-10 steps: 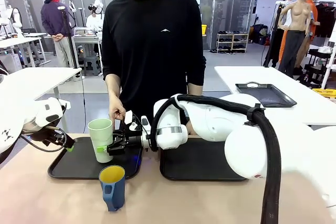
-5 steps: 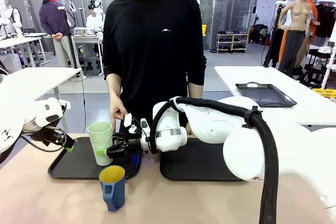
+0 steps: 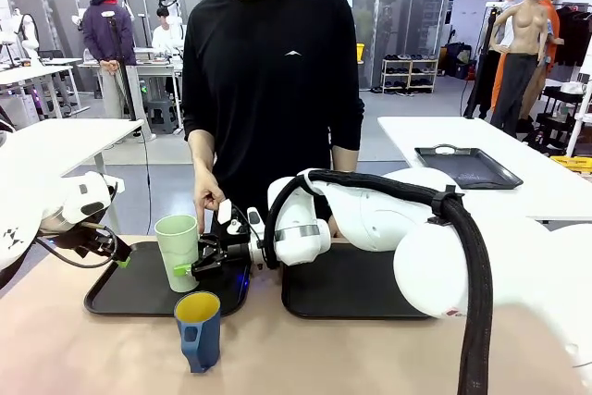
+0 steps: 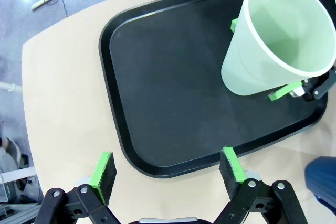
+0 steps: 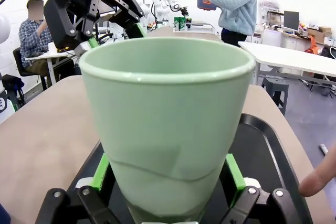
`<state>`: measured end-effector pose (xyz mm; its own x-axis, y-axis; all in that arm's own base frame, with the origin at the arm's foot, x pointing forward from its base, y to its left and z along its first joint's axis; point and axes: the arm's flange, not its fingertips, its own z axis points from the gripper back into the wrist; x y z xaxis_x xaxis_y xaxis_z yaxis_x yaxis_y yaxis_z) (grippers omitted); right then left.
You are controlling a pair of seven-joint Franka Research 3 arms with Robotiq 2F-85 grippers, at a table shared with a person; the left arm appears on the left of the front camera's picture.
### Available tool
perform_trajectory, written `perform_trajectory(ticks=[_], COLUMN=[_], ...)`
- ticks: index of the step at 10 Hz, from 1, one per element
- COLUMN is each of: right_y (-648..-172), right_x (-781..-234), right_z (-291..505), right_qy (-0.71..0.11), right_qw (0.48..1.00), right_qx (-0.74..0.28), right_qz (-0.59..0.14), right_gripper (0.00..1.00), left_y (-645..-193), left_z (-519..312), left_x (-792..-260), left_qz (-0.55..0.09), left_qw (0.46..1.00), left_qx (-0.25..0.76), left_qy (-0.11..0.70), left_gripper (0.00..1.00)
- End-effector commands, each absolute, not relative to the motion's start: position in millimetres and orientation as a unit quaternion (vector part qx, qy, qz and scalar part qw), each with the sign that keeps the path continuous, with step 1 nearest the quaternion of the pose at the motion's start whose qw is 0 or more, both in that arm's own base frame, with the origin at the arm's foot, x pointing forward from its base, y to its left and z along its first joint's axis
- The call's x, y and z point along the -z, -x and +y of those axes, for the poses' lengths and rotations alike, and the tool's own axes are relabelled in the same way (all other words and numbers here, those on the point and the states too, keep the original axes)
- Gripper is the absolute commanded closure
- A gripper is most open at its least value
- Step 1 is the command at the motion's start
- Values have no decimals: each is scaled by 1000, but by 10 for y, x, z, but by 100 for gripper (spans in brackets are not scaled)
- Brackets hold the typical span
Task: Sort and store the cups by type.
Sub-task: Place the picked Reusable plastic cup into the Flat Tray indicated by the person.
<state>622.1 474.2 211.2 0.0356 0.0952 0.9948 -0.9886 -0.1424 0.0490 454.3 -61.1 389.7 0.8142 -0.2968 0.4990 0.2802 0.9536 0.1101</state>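
Tumbler (image 3: pixel 178 249) slightly lower over tray (image 3: pixel 120 291), right jaws clamped on it; left jaws apart

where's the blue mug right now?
Front view, left of centre: the blue mug stands on the table just robot-side of the left tray, near the green tumbler.

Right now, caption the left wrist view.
Open left claw hovers by the black tray; right claw grips mint cup.

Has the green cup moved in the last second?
Yes, slightly. The green cup, held in the right gripper, has sunk a little lower toward the black tray under it, with hardly any sideways shift.
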Motion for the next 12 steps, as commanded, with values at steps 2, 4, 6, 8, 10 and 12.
perform_trajectory(ticks=[2,4,6,8,10,12], right_y=[-6165,-6093,-6001,-5875,-5770,-5661], right_x=[-2227,-2251,-2305,-2400,-2481,-2534], right_z=[4622,4486,4297,3999,3659,3357], right_qy=[-526,-528,-526,-517,-499,-487], right_qw=[507,514,528,539,557,571], right_qx=[-548,-551,-544,-534,-528,-520], right_qz=[-407,-392,-386,-396,-402,-407], right_gripper=[0,0,0,0,0,0], left_y=[-4548,-4548,-4548,-4548,-4548,-4548], left_z=[-599,-599,-599,-599,-599,-599], left_x=[-3902,-3902,-3902,-3902,-3902,-3902], left_qz=[-265,-265,-265,-265,-265,-265], left_qw=[952,952,952,952,952,952], left_qx=[150,150,150,150,150,150], left_qy=[-16,-16,-16,-16,-16,-16], left_gripper=[0,0,0,0,0,0])
